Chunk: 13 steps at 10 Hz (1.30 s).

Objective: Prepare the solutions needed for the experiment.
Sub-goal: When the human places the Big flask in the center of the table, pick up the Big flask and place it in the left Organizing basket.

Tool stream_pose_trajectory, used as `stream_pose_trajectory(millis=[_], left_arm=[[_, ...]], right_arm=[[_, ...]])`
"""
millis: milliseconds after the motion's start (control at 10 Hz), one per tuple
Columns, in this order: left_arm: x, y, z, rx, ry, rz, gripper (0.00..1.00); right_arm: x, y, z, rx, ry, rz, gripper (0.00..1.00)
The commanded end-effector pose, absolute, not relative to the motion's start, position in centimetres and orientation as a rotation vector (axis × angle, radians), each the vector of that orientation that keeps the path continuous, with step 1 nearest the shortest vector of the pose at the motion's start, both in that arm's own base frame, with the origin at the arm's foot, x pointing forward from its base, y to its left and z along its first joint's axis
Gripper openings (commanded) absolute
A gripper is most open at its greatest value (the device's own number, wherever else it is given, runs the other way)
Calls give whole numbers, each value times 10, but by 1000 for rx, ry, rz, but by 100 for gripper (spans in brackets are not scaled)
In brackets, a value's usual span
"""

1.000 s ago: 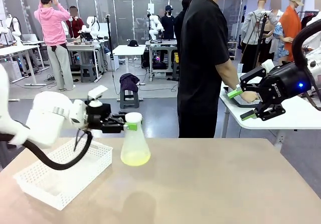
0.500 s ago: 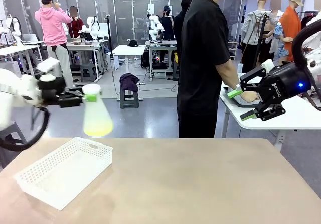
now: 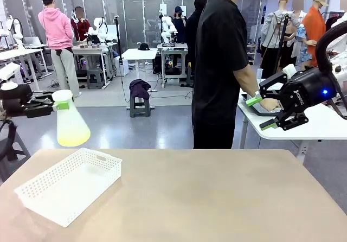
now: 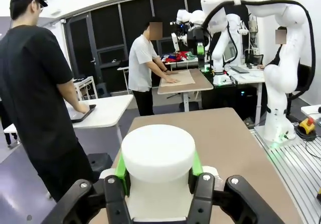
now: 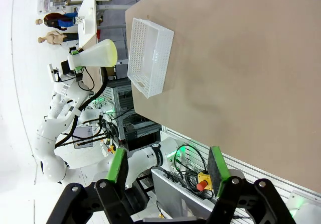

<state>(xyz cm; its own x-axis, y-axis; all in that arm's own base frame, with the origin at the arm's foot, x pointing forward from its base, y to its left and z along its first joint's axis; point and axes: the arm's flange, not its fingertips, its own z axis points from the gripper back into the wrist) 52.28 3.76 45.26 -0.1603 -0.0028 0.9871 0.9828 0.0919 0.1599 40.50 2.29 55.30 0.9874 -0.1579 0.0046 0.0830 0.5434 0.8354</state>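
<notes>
A frosted-white conical flask (image 3: 70,123) hangs in the air over the table's left side, above the far end of the basket. A shallow pale yellow layer of the solutions (image 3: 74,140) lies in its base. My left gripper (image 3: 58,106) is shut on the flask's neck; in the left wrist view the green pads (image 4: 121,166) clamp the white flask top (image 4: 158,151). My right gripper (image 3: 260,112) hovers open and holds nothing, high at the right beside the person's hand. The right wrist view looks past its open fingers (image 5: 216,168) at the flask (image 5: 98,54) far off.
A white mesh basket (image 3: 68,185) sits on the tan table (image 3: 217,198) at the left. A person in a black shirt (image 3: 219,63) stands at the far side, hands on a white side table (image 3: 320,125) with a laptop.
My left arm has swung left and upward with the flask, from above the table to above the basket at its left. The right arm has not moved.
</notes>
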Motion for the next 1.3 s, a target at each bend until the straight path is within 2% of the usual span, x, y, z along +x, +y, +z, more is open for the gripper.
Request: stream_pose_trajectory(millis=[0,900,1200], left_arm=[[519,49,434,-1109,-1350,-1284,0],[511,85,329,-1278,-1195,-1198,0],[510,81,304,-1257,-1155,-1207,0]], right_arm=[[407,25,554,993,-94,-145,81],[407,25,554,993,-94,-145,81],[407,25,554,993,-94,-145,81]])
